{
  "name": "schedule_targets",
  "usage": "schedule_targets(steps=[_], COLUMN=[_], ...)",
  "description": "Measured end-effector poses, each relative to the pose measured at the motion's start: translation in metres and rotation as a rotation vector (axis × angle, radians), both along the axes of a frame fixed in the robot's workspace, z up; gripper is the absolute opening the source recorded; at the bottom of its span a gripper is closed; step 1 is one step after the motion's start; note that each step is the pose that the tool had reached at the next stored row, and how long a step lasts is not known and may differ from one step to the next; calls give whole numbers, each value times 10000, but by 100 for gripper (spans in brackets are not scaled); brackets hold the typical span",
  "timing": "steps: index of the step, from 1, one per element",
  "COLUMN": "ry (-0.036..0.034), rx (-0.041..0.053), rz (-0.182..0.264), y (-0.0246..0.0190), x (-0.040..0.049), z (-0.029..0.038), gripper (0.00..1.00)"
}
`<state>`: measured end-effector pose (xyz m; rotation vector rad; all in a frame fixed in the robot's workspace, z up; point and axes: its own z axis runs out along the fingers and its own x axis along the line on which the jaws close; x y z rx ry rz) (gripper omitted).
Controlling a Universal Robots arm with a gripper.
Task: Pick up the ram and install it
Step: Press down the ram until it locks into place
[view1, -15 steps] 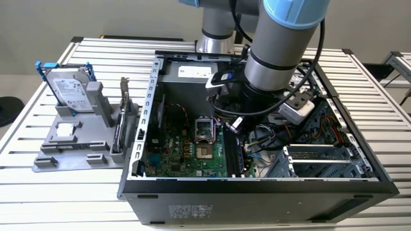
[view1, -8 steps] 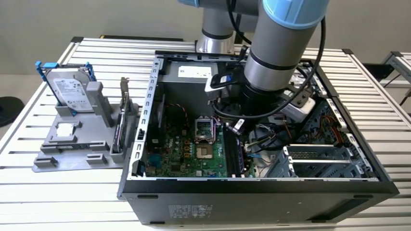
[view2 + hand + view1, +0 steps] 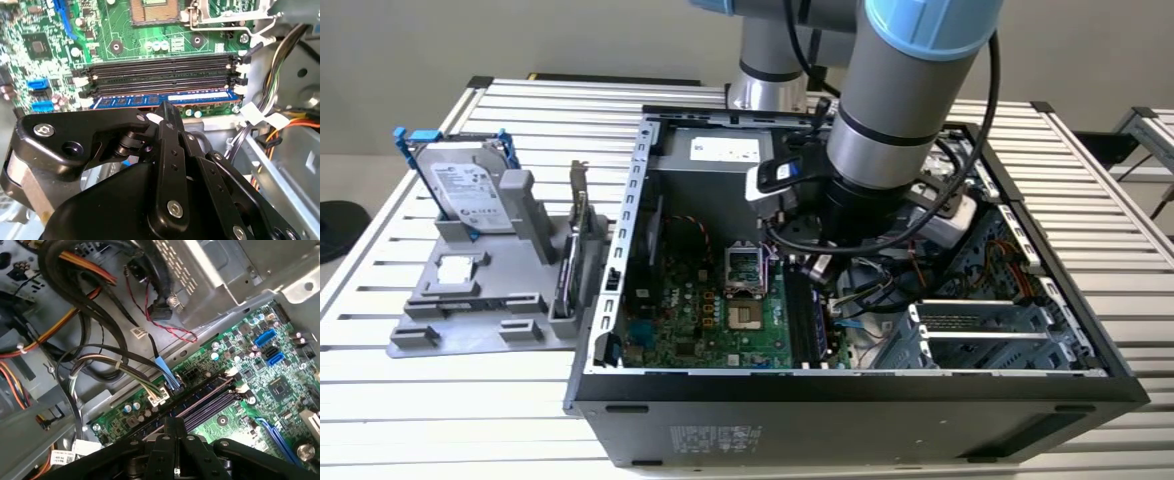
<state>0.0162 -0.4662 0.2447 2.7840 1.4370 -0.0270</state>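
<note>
The ram [image 3: 200, 98], a long dark blue stick with a white label, lies along the outermost of the black memory slots [image 3: 160, 75] on the green motherboard [image 3: 125, 45]. My gripper [image 3: 163, 111] is shut, its black fingers closed together, and the tips sit right at the ram's top edge near its middle. In the first wrist view the closed fingers [image 3: 173, 426] hang over the slots [image 3: 210, 405] and most of the ram shows beyond them. In the exterior view the gripper [image 3: 818, 272] reaches down inside the open computer case [image 3: 854, 385].
Bundles of cables [image 3: 100, 365] and a metal drive cage [image 3: 987, 325] crowd the case beside the slots. The processor socket [image 3: 743, 266] lies just past them. On the exterior view's left, a grey holder [image 3: 467, 300] carries a hard drive [image 3: 460, 185] and a bracketed card [image 3: 580, 235].
</note>
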Motion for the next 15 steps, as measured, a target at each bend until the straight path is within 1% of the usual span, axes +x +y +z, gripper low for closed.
schedule_targets(steps=[15], ry=[0], rx=[1], rz=[2474], y=[2], x=[-1], z=[-1], gripper=[0])
